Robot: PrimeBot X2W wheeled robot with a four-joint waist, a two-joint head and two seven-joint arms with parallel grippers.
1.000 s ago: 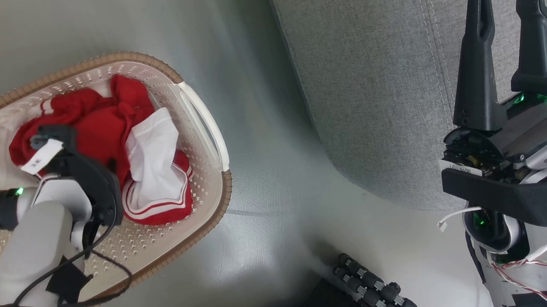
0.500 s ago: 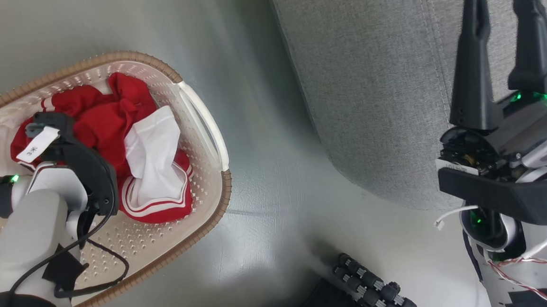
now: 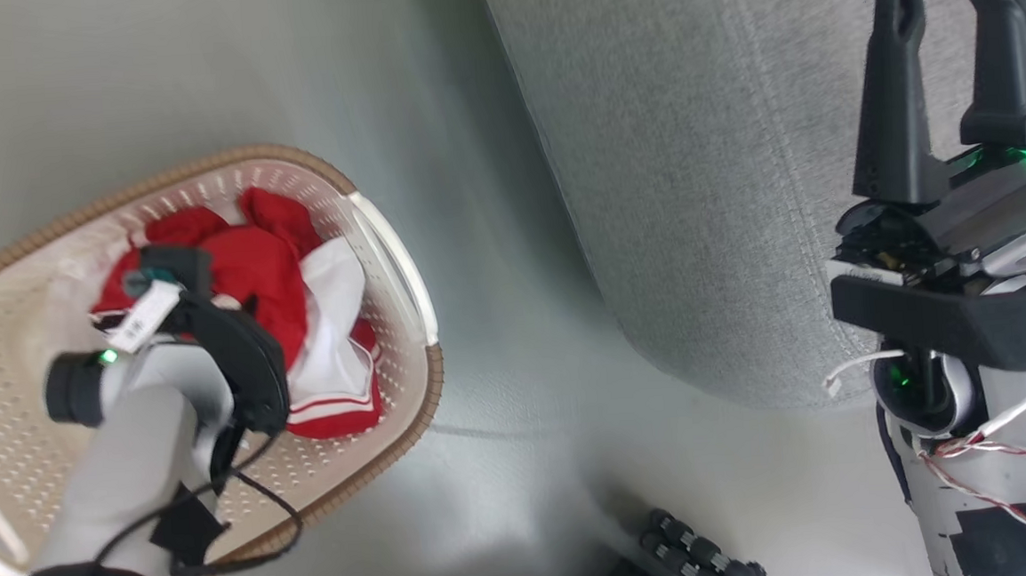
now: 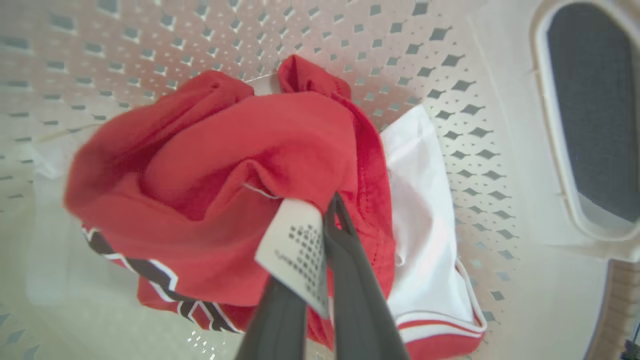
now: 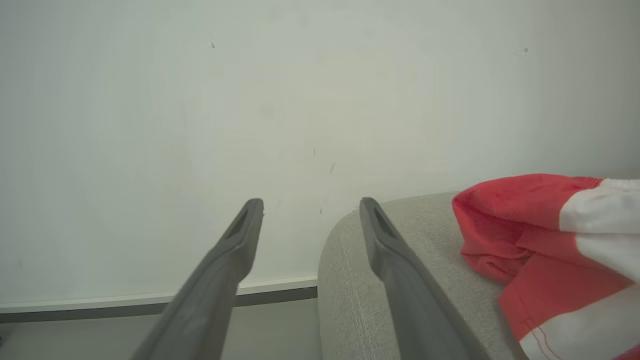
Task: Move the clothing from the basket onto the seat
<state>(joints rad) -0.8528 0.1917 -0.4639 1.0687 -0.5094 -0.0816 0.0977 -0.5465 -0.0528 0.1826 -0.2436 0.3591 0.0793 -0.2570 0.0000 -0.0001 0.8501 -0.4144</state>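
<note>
Step in hand: the pick. My left gripper is down inside the basket, its jaws drawn almost together on a fold of the clothing and pinching red fabric near the top of the heap. I judge the grip made and the lift not yet carried through, since the bundle sits below the brown rim. A white label lies across my left finger; I cannot tell whether it belongs to the garment or to me. My right gripper stands wide open and empty, held up by the corner of the seat. Condition of the goods: soft, crumpled, bright red, with a white panel on the side towards the handle and white-and-black trim along a lower edge. I cannot determine whether the heap is one piece or several tangled. One red-and-white garment already lies on the seat cushion, so I judge the task part done. Next move, in my judgement: raise until the fabric clears the rim, then carry it over the floor to the seat, which stands apart on the basket's right. Risk: a thin pinch may slip.
</note>
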